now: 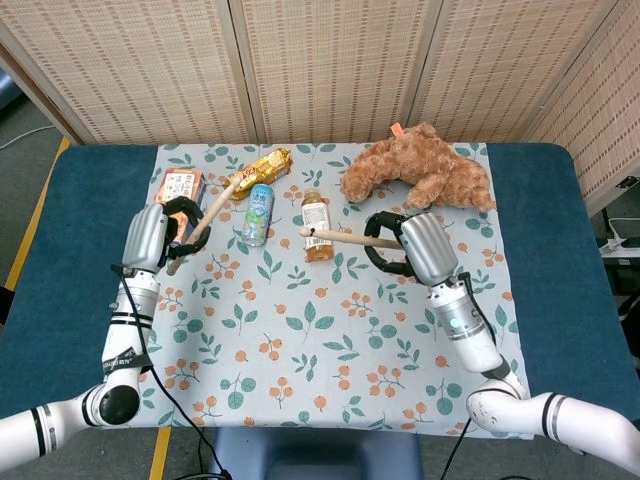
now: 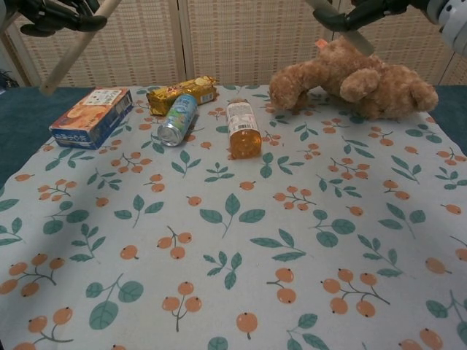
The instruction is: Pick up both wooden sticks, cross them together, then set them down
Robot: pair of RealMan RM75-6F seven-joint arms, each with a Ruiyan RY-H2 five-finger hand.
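Observation:
My left hand (image 1: 160, 232) grips one wooden stick (image 1: 208, 214), raised above the table's left side and slanting up toward the far right. In the chest view that stick (image 2: 75, 45) runs down-left from the left hand (image 2: 55, 13) at the top left corner. My right hand (image 1: 412, 247) holds the other wooden stick (image 1: 338, 236), which points left with its tip over the orange bottle. In the chest view the right hand (image 2: 376, 9) shows at the top edge with its stick (image 2: 349, 35) slanting down-right. The two sticks are apart.
On the floral cloth (image 1: 320, 330) lie a snack box (image 1: 180, 188), a gold wrapped bar (image 1: 258, 166), a drink can (image 1: 259, 212), an orange bottle (image 1: 318, 228) and a brown teddy bear (image 1: 420, 176) at the far right.

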